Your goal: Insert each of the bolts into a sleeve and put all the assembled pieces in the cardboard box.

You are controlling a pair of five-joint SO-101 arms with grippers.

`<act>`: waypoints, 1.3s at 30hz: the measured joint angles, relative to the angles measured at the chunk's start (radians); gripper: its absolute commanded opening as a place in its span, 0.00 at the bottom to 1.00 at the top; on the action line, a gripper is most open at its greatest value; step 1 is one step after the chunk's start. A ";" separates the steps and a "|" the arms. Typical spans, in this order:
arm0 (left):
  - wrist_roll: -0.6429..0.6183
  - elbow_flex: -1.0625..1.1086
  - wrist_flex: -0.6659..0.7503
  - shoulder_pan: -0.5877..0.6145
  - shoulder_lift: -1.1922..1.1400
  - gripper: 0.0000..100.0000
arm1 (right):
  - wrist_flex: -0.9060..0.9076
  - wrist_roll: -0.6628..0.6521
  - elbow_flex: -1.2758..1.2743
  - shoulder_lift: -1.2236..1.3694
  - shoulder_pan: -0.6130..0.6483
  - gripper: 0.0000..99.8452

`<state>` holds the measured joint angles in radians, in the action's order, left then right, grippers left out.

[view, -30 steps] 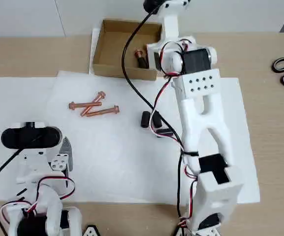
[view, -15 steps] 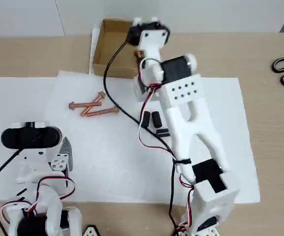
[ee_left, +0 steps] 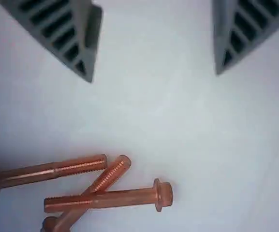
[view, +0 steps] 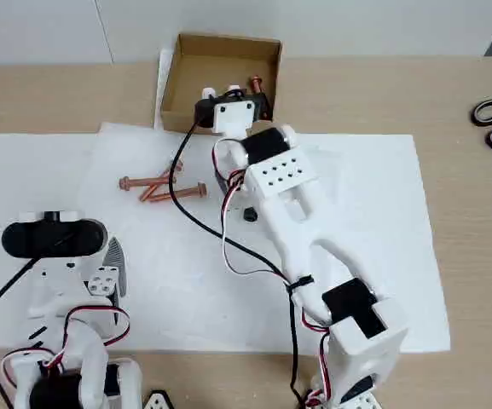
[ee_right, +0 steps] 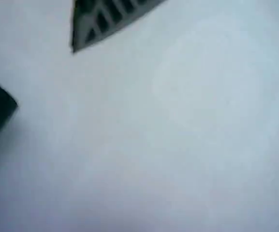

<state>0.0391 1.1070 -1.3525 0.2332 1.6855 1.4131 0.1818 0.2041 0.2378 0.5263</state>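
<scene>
Left gripper (ee_left: 154,72) hovering over paper (view: 160,281), jaws standing wide apart, holding nothing. Three bolts (view: 162,184) lying crossed on paper. Box (view: 170,85) sitting behind, holding assembled piece (view: 256,84). Sleeve (view: 249,214) lying beside right arm (view: 292,204). Right gripper (ee_right: 96,28) hanging over paper; grip: cannot tell.

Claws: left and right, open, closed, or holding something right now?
Left claw: open, holding nothing.
Right claw: cannot be told from these views.
</scene>
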 measured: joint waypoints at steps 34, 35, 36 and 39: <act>-0.003 0.021 0.000 0.000 0.000 0.16 | -0.269 0.129 -0.083 0.229 -0.003 0.20; -0.003 0.021 0.000 0.000 0.000 0.16 | -0.269 0.129 -0.083 0.233 -0.003 0.19; -0.003 0.021 0.000 0.000 0.000 0.16 | -0.269 0.129 -0.083 0.236 -0.003 0.17; -0.003 0.021 0.000 0.000 0.000 0.16 | -0.269 0.129 -0.081 0.236 -0.006 0.05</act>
<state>0.0361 1.1285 -1.3525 0.2332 1.6855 1.1446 0.3107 0.1227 0.4741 0.5201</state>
